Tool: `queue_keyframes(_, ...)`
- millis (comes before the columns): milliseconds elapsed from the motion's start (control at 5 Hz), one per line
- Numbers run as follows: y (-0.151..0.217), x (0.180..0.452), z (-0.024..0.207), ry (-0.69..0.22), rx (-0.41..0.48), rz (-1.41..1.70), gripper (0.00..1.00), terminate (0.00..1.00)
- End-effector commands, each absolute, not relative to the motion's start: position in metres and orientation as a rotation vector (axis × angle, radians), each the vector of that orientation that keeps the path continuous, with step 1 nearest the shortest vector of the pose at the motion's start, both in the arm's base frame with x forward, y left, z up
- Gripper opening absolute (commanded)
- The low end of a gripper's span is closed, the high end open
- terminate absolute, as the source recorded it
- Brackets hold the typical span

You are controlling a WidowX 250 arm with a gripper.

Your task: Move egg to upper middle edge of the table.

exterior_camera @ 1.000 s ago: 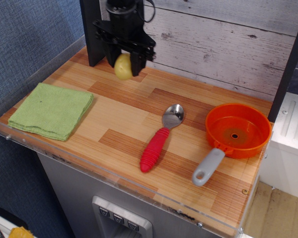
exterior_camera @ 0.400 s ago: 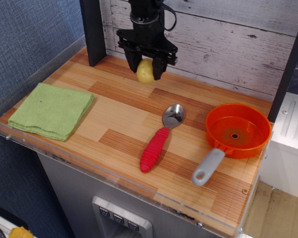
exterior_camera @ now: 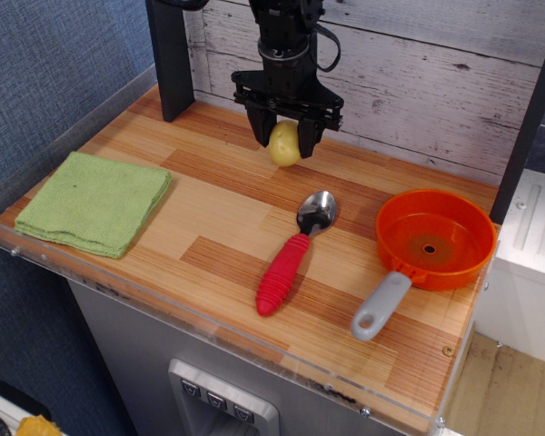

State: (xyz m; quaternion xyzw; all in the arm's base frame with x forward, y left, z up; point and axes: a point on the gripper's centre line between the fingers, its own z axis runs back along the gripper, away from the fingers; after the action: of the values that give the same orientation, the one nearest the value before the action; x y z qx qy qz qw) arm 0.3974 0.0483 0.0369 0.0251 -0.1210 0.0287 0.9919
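Observation:
The pale yellow egg (exterior_camera: pixel 284 143) is held between the fingers of my black gripper (exterior_camera: pixel 285 145), which is shut on it. The gripper hangs straight down near the back middle of the wooden table (exterior_camera: pixel 209 227), close to the grey plank wall. The egg sits low, at or just above the tabletop; I cannot tell whether it touches.
A folded green cloth (exterior_camera: pixel 95 200) lies at the left. A spoon with a red handle (exterior_camera: pixel 291 254) lies in the middle. An orange pan with a grey handle (exterior_camera: pixel 431 241) sits at the right. A black post (exterior_camera: pixel 168 59) stands at the back left. A clear acrylic rim (exterior_camera: pixel 209 322) edges the table.
The gripper has carried the egg to the right along the back edge and lowered it toward the tabletop. Nothing else has moved.

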Motion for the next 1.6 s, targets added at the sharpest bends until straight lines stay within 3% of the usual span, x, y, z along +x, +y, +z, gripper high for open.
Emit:
queue_keyframes(0, 0.041, 0.398, 0.045, -0.275, 0.053, 0.073, 1.0, 0.0)
queue_keyframes(200, 0.041, 0.398, 0.041, -0.271, 0.046, 0.082, 0.0, 0.0)
queue_keyframes(400, 0.043, 0.398, 0.042, -0.275, 0.039, 0.094, 1.0, 0.0)
queue_keyframes(1000, 0.048, 0.398, 0.053, -0.257, 0.022, 0.081, 1.0, 0.0)
queue_keyframes(1400, 0.048, 0.393, 0.081, -0.303, 0.0, 0.083, 1.0, 0.0)
